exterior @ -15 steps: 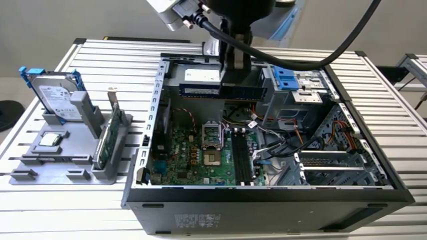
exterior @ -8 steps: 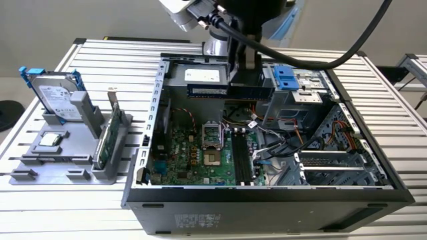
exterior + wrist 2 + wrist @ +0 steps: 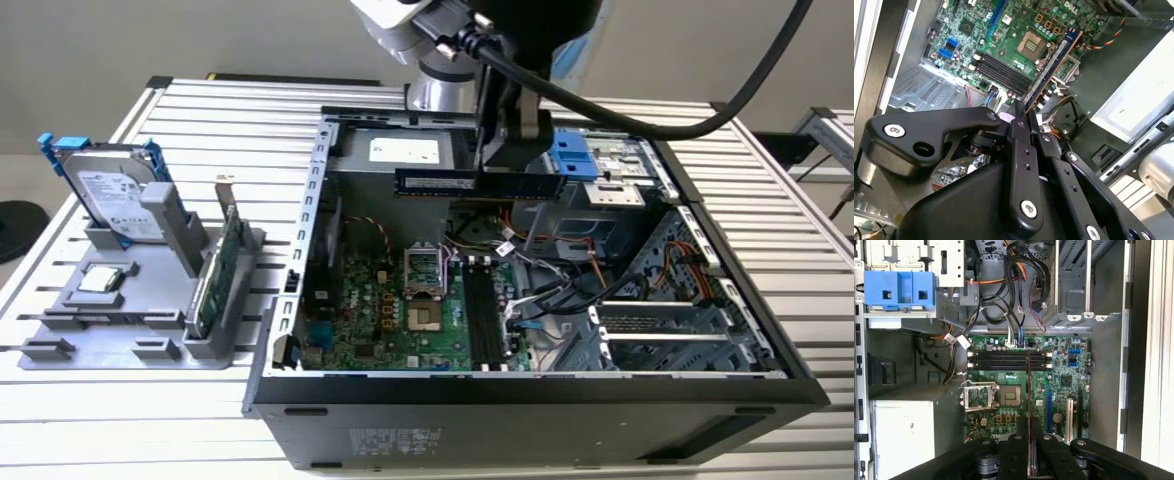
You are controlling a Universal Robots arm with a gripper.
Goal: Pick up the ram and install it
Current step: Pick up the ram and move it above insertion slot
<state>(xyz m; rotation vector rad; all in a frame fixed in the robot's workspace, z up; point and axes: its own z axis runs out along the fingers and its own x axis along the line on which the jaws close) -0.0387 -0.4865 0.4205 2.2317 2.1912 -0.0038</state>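
The ram [image 3: 447, 183] is a long dark stick with a pale label, held level above the open computer case [image 3: 287, 300]. My gripper [image 3: 515, 186] is shut on it near its middle. In the second wrist view the ram [image 3: 1051, 67] reaches out from my gripper [image 3: 1023, 111] over the motherboard. The first wrist view catches the ram [image 3: 1028, 385] edge-on as a thin line rising from my gripper [image 3: 1028, 426]. The black memory slots [image 3: 481, 315] [image 3: 1001, 360] lie below on the green board, apart from the stick.
A grey fixture [image 3: 80, 330] at the exterior view's left holds a silver hard drive [image 3: 114, 195] with blue rails, a green card [image 3: 214, 270] and a small chip [image 3: 104, 281]. Inside the case are a processor socket [image 3: 420, 272], loose cables [image 3: 561, 280] and a blue drive bracket [image 3: 571, 155].
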